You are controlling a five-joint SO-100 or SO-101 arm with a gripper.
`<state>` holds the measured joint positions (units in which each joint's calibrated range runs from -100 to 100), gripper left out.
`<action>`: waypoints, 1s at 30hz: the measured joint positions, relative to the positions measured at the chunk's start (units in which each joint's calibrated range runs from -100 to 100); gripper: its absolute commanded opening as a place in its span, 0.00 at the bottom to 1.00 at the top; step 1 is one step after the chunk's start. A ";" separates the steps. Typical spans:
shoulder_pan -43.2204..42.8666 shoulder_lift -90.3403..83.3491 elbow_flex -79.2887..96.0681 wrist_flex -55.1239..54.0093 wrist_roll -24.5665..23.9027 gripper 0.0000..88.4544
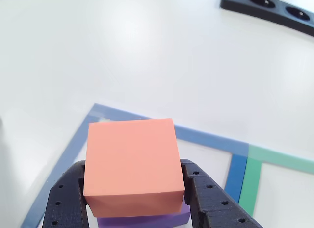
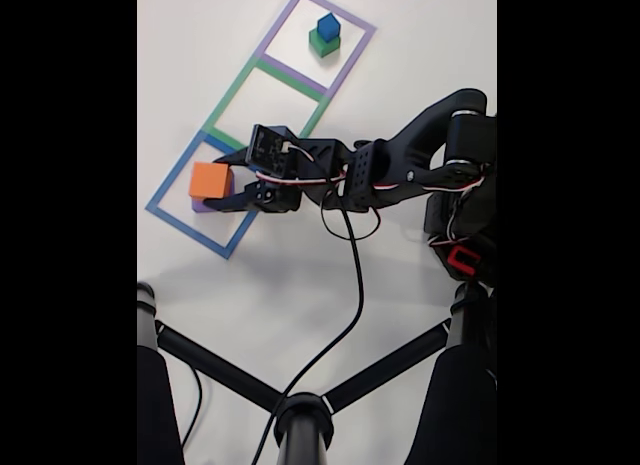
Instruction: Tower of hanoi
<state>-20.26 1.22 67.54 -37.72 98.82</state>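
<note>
An orange cube [image 1: 130,162] [image 2: 208,180] sits on a flatter purple block [image 1: 147,220] [image 2: 200,205] inside the blue-framed square [image 1: 73,144] [image 2: 165,207]. My gripper [image 1: 133,164] [image 2: 222,181] reaches in from the right in the fixed view. Its black fingers [image 1: 66,193] press against both sides of the orange cube, so it is shut on it. In the far purple-framed square [image 2: 355,47], a small blue cube [image 2: 326,25] stands on a green cube [image 2: 323,45].
The green-framed square [image 2: 235,90] lies between the other two with nothing in it. A black part with holes [image 1: 267,7] lies at the far right of the white table. Black stand legs [image 2: 300,405] and a cable [image 2: 355,275] cross the near side.
</note>
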 measured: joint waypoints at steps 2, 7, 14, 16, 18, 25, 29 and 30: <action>0.00 1.01 0.00 -0.88 0.00 0.12; 0.00 3.29 -1.48 -2.65 0.00 0.12; 0.00 5.32 -3.31 -3.37 0.00 0.12; 0.00 5.49 -3.39 -3.37 0.00 0.12; 0.00 5.49 -3.48 -3.61 0.00 0.12; 0.00 6.08 -3.48 -4.09 0.00 0.12; 0.00 6.50 -3.48 -4.57 0.00 0.12; 0.00 6.84 -3.48 -4.74 0.00 0.12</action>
<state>-20.26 8.06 64.06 -42.46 98.82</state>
